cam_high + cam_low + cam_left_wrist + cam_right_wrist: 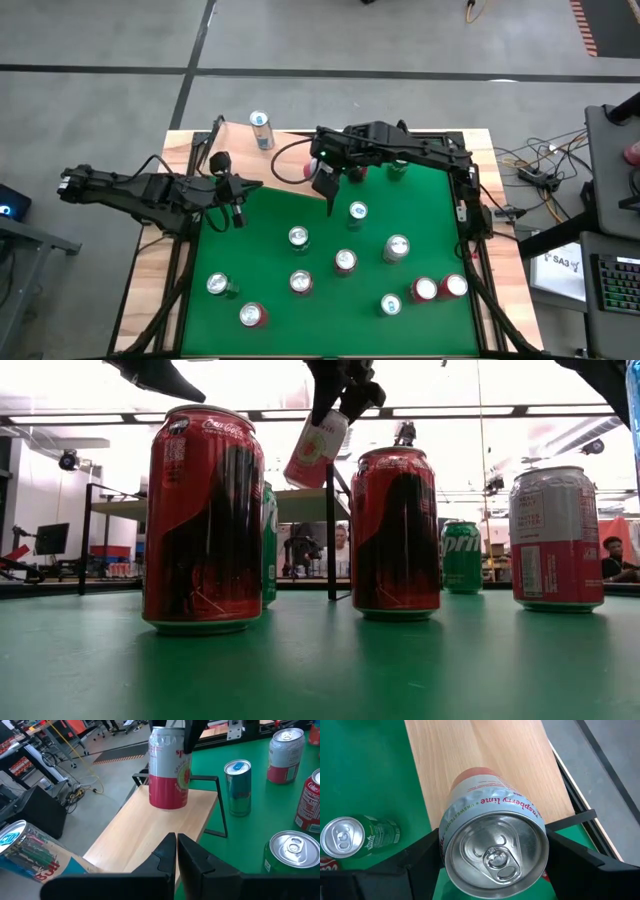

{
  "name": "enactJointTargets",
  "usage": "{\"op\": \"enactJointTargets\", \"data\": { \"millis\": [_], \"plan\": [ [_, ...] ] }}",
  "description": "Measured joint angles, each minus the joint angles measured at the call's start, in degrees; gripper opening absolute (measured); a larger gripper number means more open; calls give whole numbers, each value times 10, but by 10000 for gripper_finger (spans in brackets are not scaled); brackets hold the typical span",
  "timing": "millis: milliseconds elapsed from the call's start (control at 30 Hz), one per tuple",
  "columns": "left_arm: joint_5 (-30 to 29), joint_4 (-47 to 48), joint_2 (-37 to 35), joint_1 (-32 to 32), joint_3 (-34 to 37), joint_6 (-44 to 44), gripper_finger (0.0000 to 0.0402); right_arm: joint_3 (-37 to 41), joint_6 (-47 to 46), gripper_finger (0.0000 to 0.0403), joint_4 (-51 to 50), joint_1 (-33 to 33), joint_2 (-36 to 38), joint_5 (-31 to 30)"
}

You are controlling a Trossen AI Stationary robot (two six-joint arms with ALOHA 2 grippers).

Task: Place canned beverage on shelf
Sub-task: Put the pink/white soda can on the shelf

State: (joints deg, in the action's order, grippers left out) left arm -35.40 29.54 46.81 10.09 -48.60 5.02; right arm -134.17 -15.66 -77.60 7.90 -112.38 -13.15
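My right gripper (325, 182) is shut on a silver and red can (492, 835) over the far part of the table. In the low view this can (316, 448) hangs tilted, high above the green table. Under it lies the shelf (485, 750), a pale wood board with a thin dark upright end (220, 805). The left wrist view shows the can (169, 770) over the board (145, 835); I cannot tell whether its base touches the wood. My left gripper (238, 205) waits shut at the table's left, and is also seen in its own view (176, 850), holding nothing. My right gripper pinches the can's upper wall (449, 835) just under the rim, one finger on each side. The fingers (415, 855) come from above, slanting down. The can hangs below them, tilted, with its top toward the wrist and its red lower end toward the shelf board.
Several cans stand on the green mat (260, 225): a green one (357, 211) just near of the right gripper, silver ones (299, 237) and red ones (425, 290) nearer the front. A blue-topped can (261, 128) stands on the shelf, toward its far edge.
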Motion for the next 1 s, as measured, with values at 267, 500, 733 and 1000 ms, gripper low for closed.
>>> {"op": "enactJointTargets", "data": {
  "millis": [267,500,733,1000],
  "plan": [
    [0,0,0,0,0,0,0,0,-1,293,0,0,0,-5],
    [0,0,0,0,0,0,0,0,-3,293,0,0,0,-5],
    [7,-1,0,0,1,-3,0,0,-4,294,-1,0,0,-4],
    [92,-19,21,0,8,13,0,0,-3,294,-1,0,-1,-4]
  ]
}}
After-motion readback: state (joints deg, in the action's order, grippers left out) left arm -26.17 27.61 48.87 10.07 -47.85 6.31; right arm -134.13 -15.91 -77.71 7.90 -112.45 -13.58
